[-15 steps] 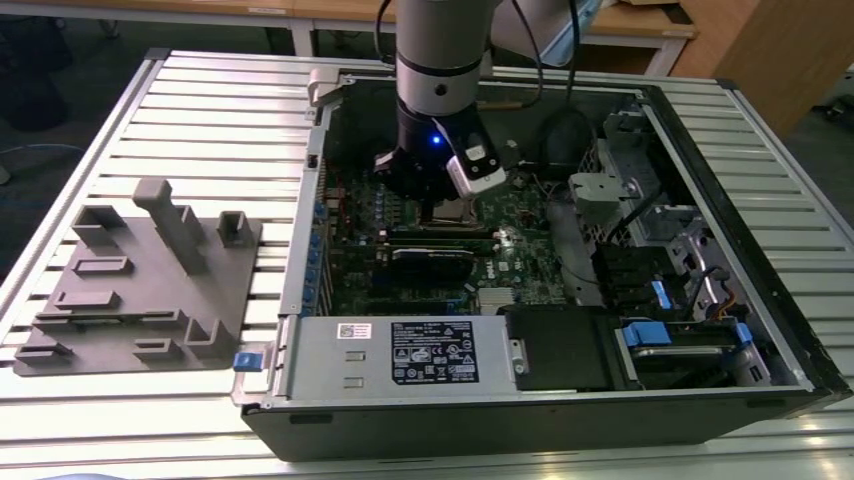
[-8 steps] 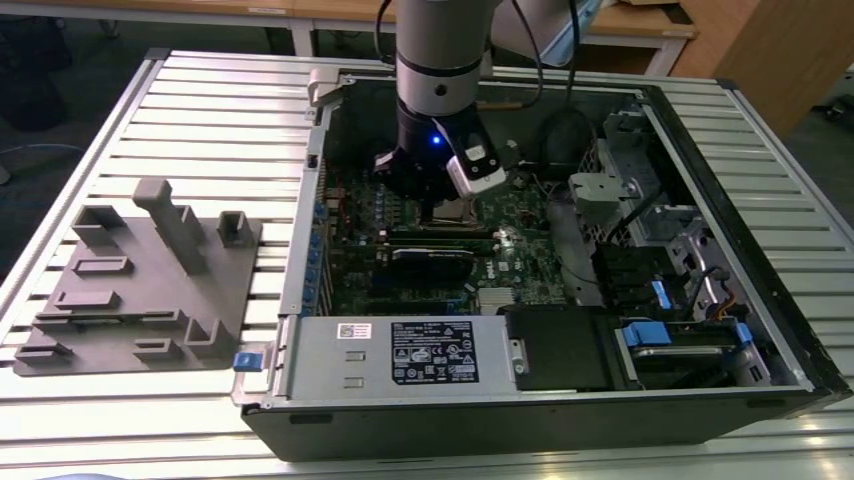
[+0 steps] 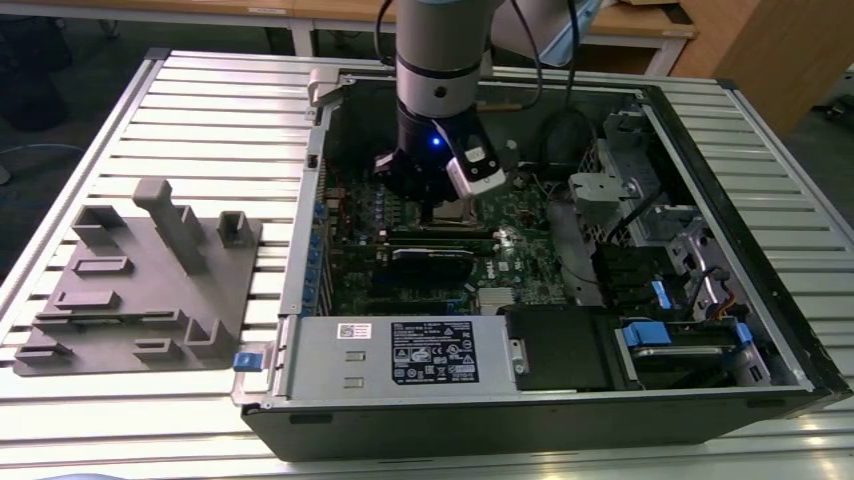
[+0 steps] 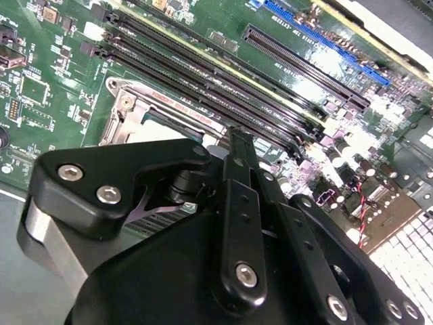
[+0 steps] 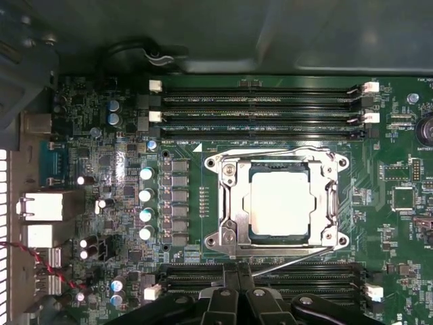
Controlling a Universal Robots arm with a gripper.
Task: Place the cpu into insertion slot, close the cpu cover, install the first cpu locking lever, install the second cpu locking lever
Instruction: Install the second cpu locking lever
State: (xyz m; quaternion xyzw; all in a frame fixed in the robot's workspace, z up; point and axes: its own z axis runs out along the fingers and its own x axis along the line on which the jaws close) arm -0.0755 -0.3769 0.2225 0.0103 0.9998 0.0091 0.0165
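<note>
Quick update from us. In the first wrist view the chip point(image 5: 283, 203) is already sitting flat in the socket point(image 5: 283, 238). The cover point(image 5: 233, 203) is folded down around it, with the chip's pale metal top showing through the square cut-out.

One thin lever point(image 5: 270, 150) runs tight along the cover's edge on the side facing the memory slots point(image 5: 257, 101). The other lever point(image 5: 291, 261), on the opposite side, sits at a slant away from the cover's edge. Its free end points toward the gripper point(image 5: 237, 284).

The fingers point(image 4: 233, 176) look clenched together in both wrist views, and we can't see anything pinched between them. They hover just beside the socket, on the slanted lever's side. We can't tell if they actually touch that lever.

In the exterior view the arm comes in from 12 o'clock and drops into the open computer case point(image 3: 747, 200), with the gripper point(image 3: 447, 205) low over the board. The case lies on the slatted desk point(image 3: 200, 100). A grey plastic block point(image 3: 134, 280) sits at 9 o'clock from the case, and the power supply box point(image 3: 400, 352) is at the case's 6 o'clock end.
</note>
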